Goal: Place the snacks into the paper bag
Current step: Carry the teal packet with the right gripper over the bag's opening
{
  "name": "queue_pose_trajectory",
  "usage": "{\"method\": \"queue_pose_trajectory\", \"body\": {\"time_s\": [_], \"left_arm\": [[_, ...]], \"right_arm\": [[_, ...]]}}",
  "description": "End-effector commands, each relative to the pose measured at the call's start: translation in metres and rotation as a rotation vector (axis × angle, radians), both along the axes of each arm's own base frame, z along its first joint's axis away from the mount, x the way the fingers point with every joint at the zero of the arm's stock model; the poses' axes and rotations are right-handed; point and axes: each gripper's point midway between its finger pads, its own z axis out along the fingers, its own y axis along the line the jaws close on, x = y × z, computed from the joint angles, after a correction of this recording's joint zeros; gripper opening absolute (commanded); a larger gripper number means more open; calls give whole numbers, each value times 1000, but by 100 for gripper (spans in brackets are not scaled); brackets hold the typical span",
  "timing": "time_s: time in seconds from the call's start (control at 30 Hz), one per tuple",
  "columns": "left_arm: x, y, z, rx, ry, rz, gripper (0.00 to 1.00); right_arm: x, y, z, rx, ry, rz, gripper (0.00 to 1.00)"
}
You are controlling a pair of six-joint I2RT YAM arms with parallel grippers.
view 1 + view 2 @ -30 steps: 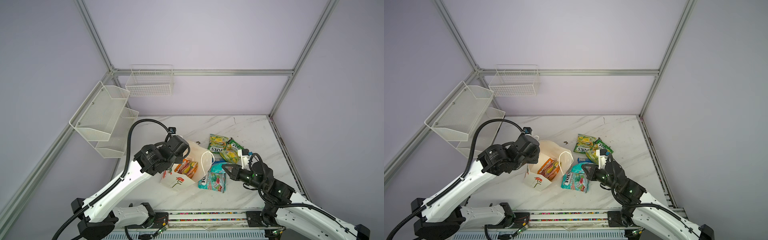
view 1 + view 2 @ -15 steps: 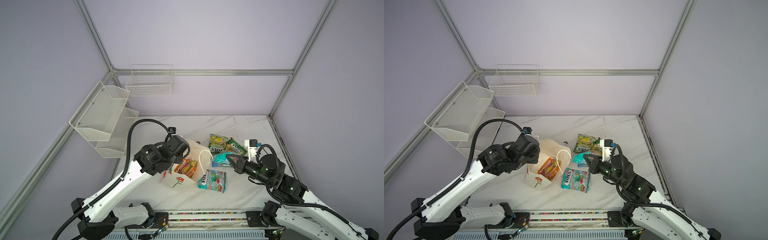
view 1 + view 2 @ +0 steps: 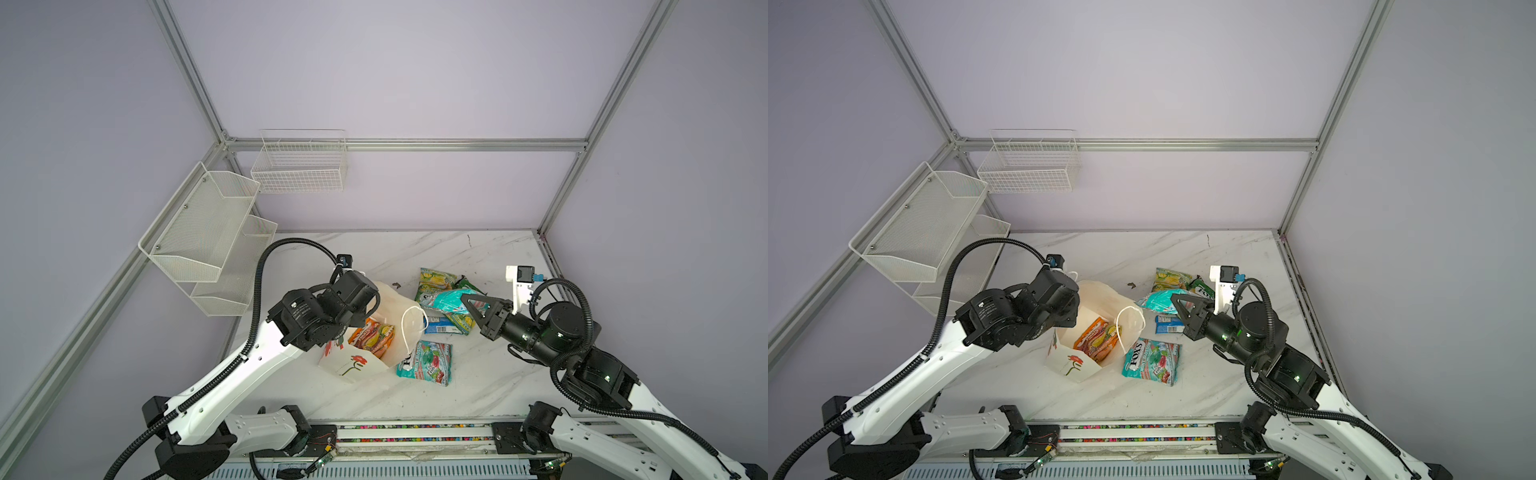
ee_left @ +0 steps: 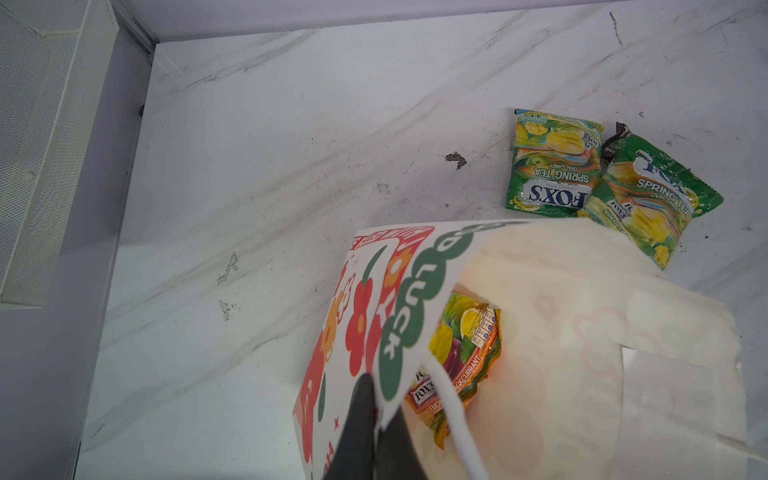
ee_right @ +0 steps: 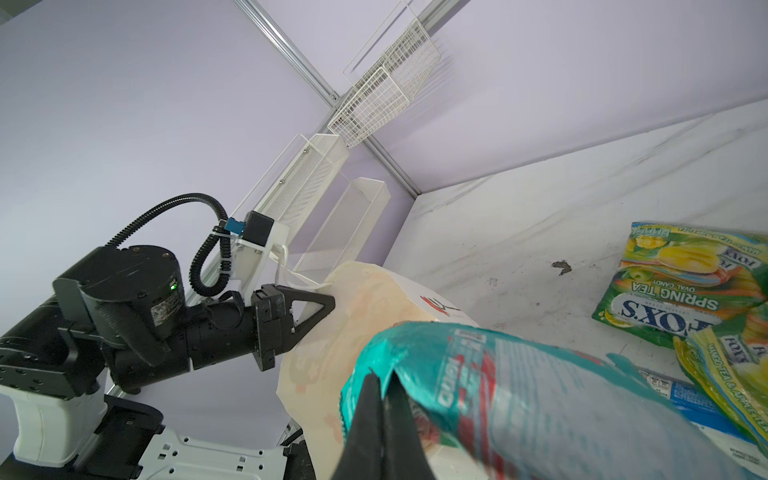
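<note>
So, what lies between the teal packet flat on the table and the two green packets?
The blue bar wrapper, seen in both top views. The right gripper holds a second teal packet over that stretch.

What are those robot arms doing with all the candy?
They're packing a paper bag. The left pincer pinches the bag's rim to keep it open; an orange packet already lies inside. The right pincer grips a teal packet, lifted near the bag. A second teal packet, green packets and a blue wrapper wait on the table.
</note>
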Motion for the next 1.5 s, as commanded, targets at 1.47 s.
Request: {"method": "queue_pose_trajectory", "body": {"time_s": [1.47], "left_arm": [[9,-9,10,-63,-43,11,0]], "right_arm": [[-31,93,55,176,-151,509,0]]}}
